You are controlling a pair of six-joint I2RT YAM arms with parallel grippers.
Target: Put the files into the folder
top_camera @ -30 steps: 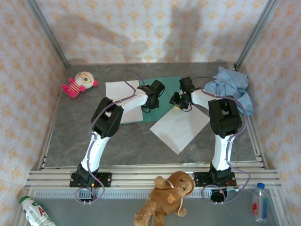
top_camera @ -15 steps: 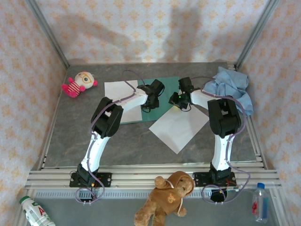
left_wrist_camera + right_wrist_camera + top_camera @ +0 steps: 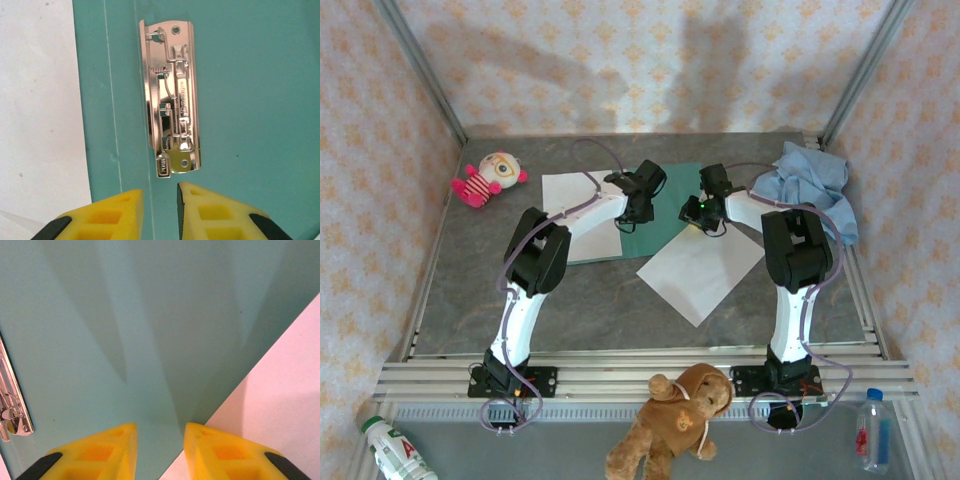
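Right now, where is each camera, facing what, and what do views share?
Top external: above, behind the bases, looking down on table; left arm, right arm show.
Left wrist: down on folder and metal clip; left gripper below.
Right wrist: down on folder and white sheet; right gripper below.
Shared: both wrist views catch the metal clip.

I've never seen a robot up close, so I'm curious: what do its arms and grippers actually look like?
The left arm and right arm are alike: white tubes between bulky black joints, with a lilac cable looping alongside. The left gripper and right gripper each have two yellow wedge-shaped fingers with square hollows and black patches.
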